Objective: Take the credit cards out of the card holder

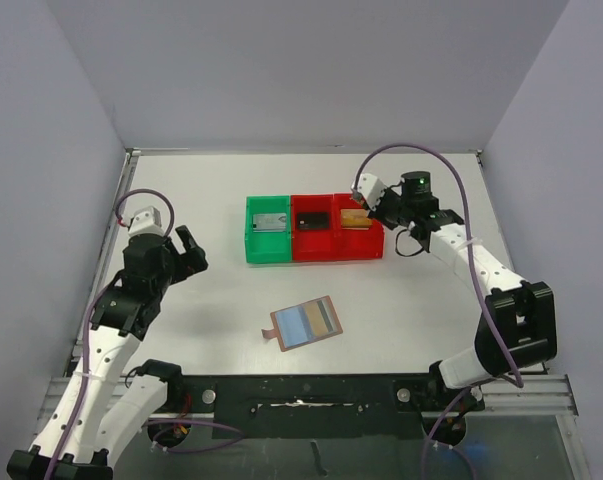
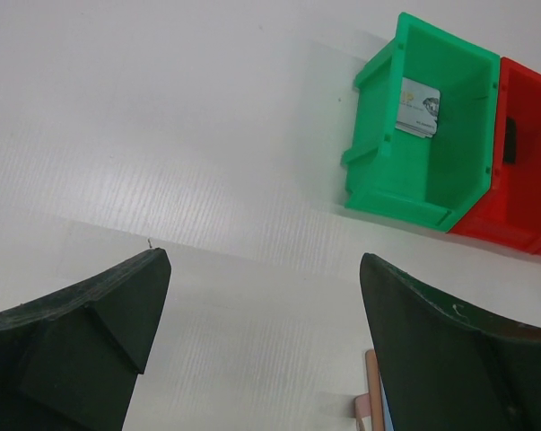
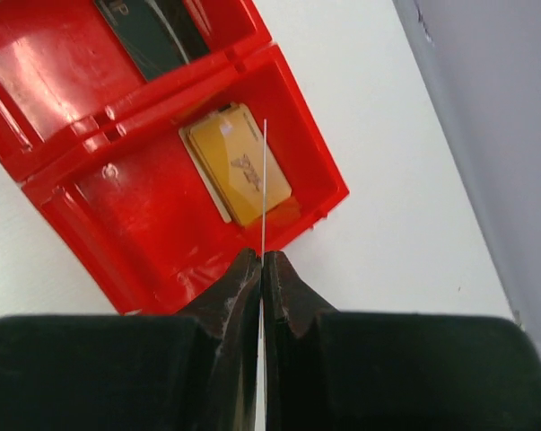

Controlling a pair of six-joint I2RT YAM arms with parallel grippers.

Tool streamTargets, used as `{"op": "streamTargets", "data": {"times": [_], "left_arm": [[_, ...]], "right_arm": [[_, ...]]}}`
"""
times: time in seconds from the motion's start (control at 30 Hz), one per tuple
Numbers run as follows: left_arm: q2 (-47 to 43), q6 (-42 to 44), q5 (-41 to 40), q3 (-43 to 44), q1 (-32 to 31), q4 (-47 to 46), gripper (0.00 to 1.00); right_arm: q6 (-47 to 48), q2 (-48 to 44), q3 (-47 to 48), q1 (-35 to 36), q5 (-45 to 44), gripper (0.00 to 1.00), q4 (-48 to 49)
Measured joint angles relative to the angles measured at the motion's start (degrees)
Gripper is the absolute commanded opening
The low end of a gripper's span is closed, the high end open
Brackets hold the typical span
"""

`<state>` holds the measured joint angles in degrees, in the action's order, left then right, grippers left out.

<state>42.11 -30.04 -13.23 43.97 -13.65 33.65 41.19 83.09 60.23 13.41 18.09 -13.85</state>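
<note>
right gripper (image 3: pixel 262 262) pinches thin card (image 3: pixel 264 180) edge-on above red bin (image 3: pixel 82 224); left gripper (image 2: pixel 263 269) hovers, jaws wide.

Three bins (image 1: pixel 269 250) stand in a row, a card (image 1: pixel 270 221) in each. The card holder (image 1: pixel 303 323) lies before them; the right gripper (image 3: pixel 262 259), pinching another card (image 3: pixel 264 180), hangs over the rightmost.

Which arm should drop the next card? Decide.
Right. The right gripper is shut on a thin card over the end red bin; the left gripper is open, empty, short of the green bin.
</note>
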Motion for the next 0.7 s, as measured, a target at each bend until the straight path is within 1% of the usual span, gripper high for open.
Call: {"op": "streamTargets", "data": {"times": [0.23, 0.5, 0.7], "left_arm": [[0.98, 1.03, 1.55, -0.13, 0.22, -0.46, 0.87], [1.22, 1.64, 2.32, -0.33, 0.22, -0.48, 0.87], [1.49, 2.19, 4.04, -0.59, 0.26, -0.92, 0.87]], "right_arm": [[4.35, 8.0, 7.26, 4.07, -1.68, 0.0, -0.63], [10.8, 15.28, 9.88, 5.05, -6.58, 0.0, -4.74], [13.55, 19.19, 12.24, 6.69, -9.29, 0.0, -4.92]]}}
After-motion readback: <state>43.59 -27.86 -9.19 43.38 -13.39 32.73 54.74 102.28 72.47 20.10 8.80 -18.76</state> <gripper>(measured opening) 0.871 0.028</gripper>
